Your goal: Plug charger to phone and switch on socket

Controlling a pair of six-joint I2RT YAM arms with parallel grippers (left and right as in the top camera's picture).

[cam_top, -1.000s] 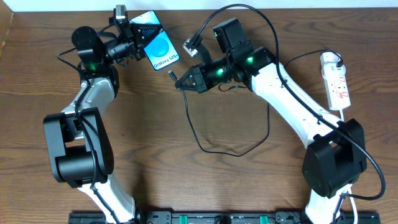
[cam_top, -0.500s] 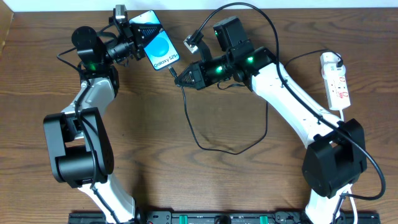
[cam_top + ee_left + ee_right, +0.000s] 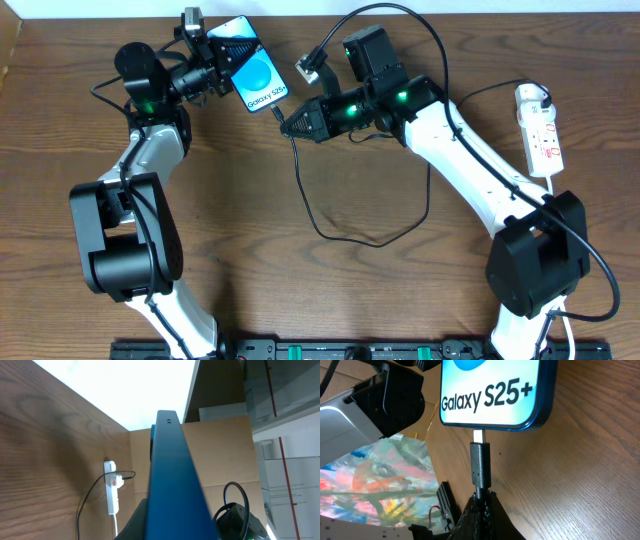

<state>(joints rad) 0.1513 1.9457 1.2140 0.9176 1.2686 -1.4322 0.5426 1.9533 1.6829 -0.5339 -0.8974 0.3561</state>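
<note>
Your right gripper (image 3: 288, 122) has slid forward toward the phone (image 3: 255, 72). Far left, your left gripper (image 3: 218, 58) is clamped on the phone. The right pinches the charger (image 3: 481, 464), tip at the phone's bottom port. The socket (image 3: 540, 130) lies far right.

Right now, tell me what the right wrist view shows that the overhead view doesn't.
Only the right wrist view shows the metal tip of the cable meeting the bottom edge of the phone, with some metal showing. Only the overhead view shows the white power strip at far right, the cable's slack loop, and the left gripper clamping the phone. Both show the phone, the cable and the right gripper pinching the cable behind its connector.
</note>
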